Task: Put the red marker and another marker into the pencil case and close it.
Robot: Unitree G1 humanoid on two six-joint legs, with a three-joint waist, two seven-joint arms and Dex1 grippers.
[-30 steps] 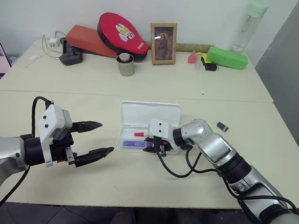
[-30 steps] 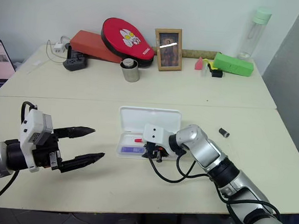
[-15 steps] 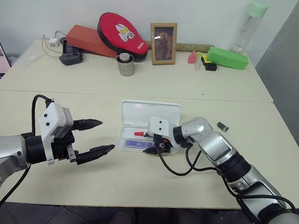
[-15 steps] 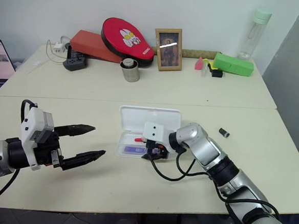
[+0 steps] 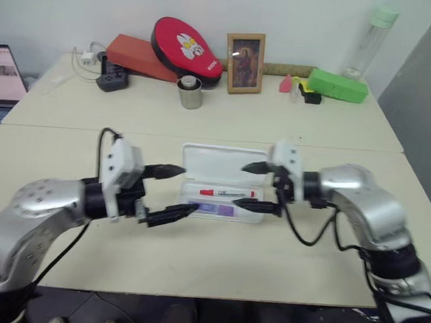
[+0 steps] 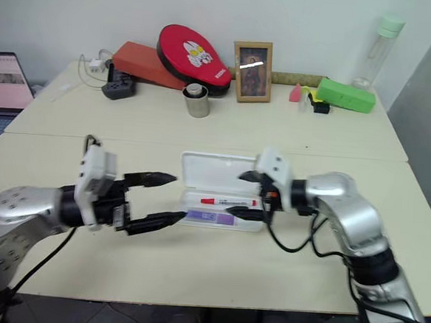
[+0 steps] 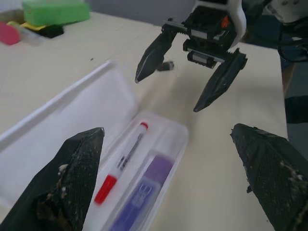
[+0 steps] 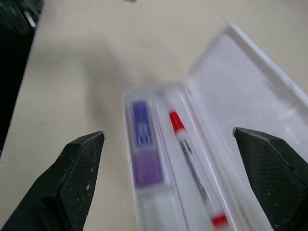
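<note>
Loading looks complete from my seat: the red marker (image 5: 226, 193) lies lengthwise in the tray of the pencil case (image 5: 222, 165), which sits at the centre of the frame in the head views, and the purple highlighter (image 5: 214, 208) lies in the compartment just beside it, on the nearer side. The right wrist view shows both items side by side inside the moulded tray, nothing sticking over the rim as far as I can tell. The lid is not yet closed; it lies flat on the table (image 5: 216, 258) behind the tray. Left gripper (image 5: 176, 190) has its jaws spread wide and empty, just left of the case. Right gripper (image 5: 259, 185) is likewise spread and holding nothing, hovering over the right end of the case. My judgement: two of three steps done, what remains is swinging the lid forward over the tray and pressing it shut
</note>
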